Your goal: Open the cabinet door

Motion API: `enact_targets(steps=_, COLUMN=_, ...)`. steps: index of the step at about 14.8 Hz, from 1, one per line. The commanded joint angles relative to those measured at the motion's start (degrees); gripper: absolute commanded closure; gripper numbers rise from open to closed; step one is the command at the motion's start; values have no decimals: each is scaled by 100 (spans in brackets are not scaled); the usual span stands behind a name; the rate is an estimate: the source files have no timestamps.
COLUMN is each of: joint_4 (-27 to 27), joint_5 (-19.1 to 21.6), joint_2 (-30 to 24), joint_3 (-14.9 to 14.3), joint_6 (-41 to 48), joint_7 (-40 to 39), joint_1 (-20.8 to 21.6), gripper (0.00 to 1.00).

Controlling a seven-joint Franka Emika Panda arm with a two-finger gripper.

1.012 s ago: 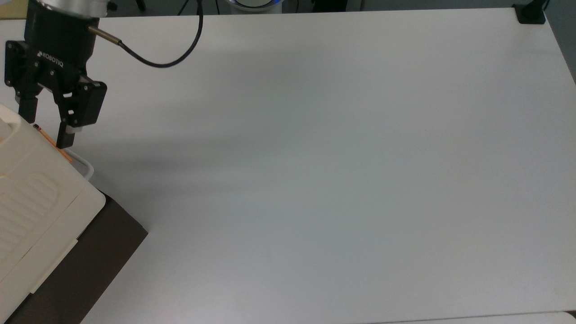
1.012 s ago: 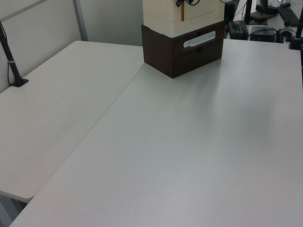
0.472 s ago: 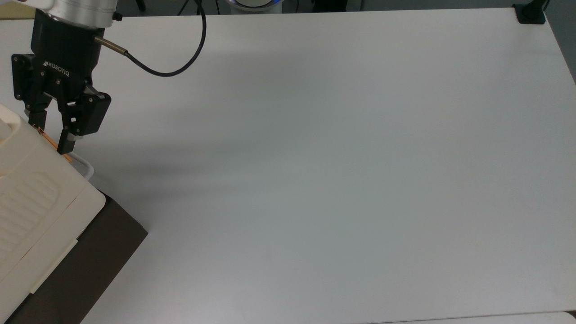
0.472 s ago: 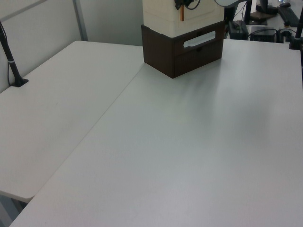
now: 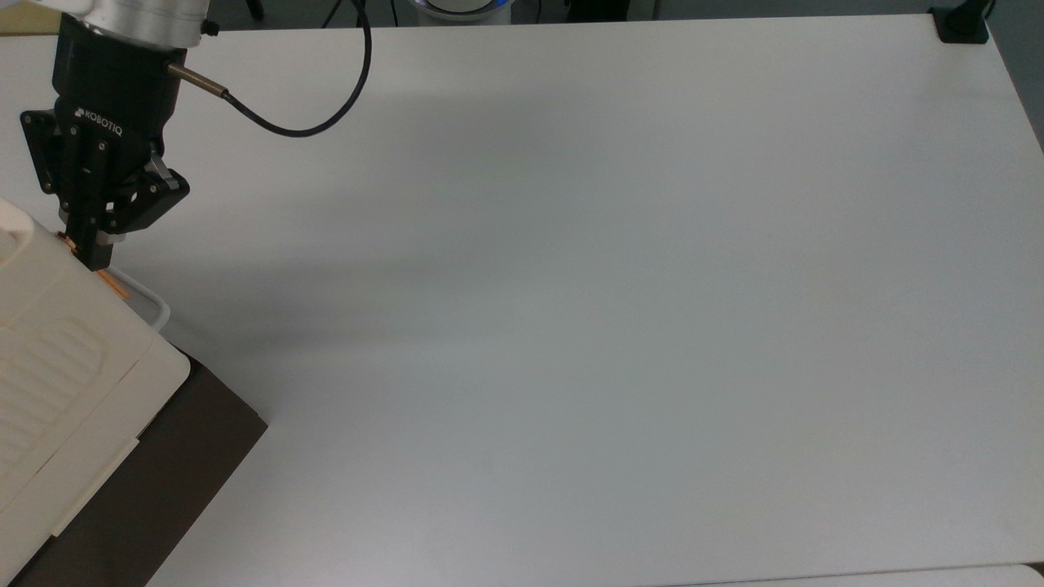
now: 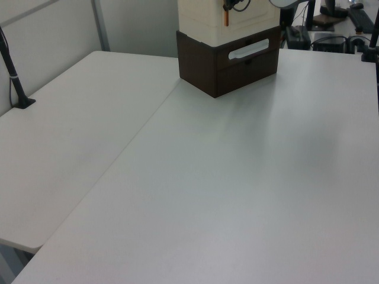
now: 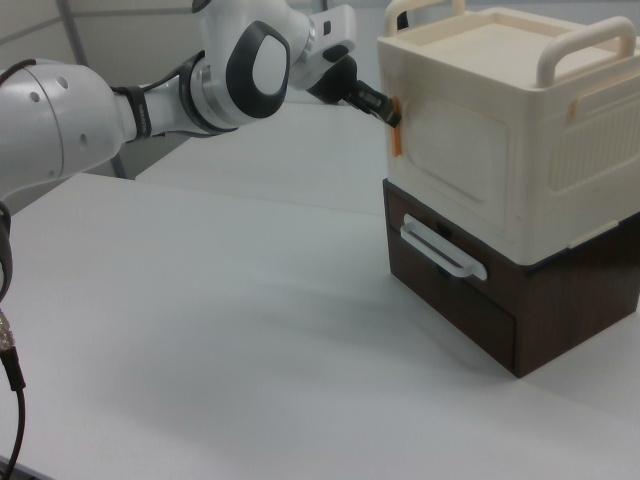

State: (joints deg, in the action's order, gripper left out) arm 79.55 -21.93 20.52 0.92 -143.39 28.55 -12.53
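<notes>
cabinet door (image 7: 465, 160) handle (image 7: 396, 138), fingers (image 5: 91, 253) pinching

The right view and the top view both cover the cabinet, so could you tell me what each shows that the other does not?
Only the right view shows the cabinet's front panel and the brown drawer unit's front. The top view shows more of the wide bare table. Both show the gripper closed on the orange door handle.
</notes>
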Motion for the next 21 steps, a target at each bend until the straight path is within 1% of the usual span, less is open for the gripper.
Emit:
enact_targets(steps=1, joint_4=-19, joint_5=-119, joint_2=23, joint_3=-39, joint_6=125, joint_7=-43, joint_1=-4, gripper=92)
enact_targets(steps=3, joint_4=8, joint_5=-110, joint_2=-56, joint_3=-31, joint_6=546, joint_7=-113, joint_1=5, gripper=92)
enact_targets(steps=6, joint_4=104, joint_5=-14, joint_2=-258, joint_3=40, joint_6=1223, joint_7=-385, joint_1=40, gripper=92)
enact_targets(steps=8, joint_4=175, joint_5=56, joint_2=-381, joint_3=109, joint_6=1558, joint_7=-430, joint_1=57, gripper=91)
enact_targets(steps=9, joint_4=192, joint_5=153, joint_2=-451, joint_3=171, joint_6=1733, joint_7=-430, joint_1=57, gripper=88)
enact_targets(steps=11, joint_4=219, joint_5=372, joint_2=-557, joint_3=233, joint_6=2024, joint_7=-438, joint_1=75, gripper=50)
enact_targets(steps=12, joint_4=254, joint_5=478, joint_2=-584, joint_3=303, joint_6=2103, joint_7=-473, joint_1=75, gripper=42)
enact_targets(steps=13, joint_4=280, joint_5=566, joint_2=-610, joint_3=416, joint_6=2243, joint_7=-491, joint_1=75, gripper=19)
enact_targets(steps=14, joint_4=246, joint_5=636, joint_2=-619, joint_3=565, joint_6=2584, joint_7=-491, joint_1=75, gripper=11)
enact_targets(steps=15, joint_4=237, joint_5=663, joint_2=-671, joint_3=689, joint_6=2788, joint_7=-491, joint_1=75, gripper=8)
enact_targets(steps=17, joint_4=210, joint_5=760, joint_2=-733, joint_3=900, joint_6=2947, joint_7=-491, joint_1=84, gripper=8)
enact_targets(steps=18, joint_4=167, joint_5=847, joint_2=-768, joint_3=936, joint_6=2948, joint_7=-483, joint_1=84, gripper=7)
enact_targets(steps=19, joint_4=44, joint_5=848, joint_2=-760, joint_3=945, joint_6=2913, joint_7=-482, joint_1=127, gripper=3)
enact_targets(steps=21, joint_4=-53, joint_5=813, joint_2=-733, joint_3=936, joint_6=2790, joint_7=-491, joint_1=207, gripper=2)
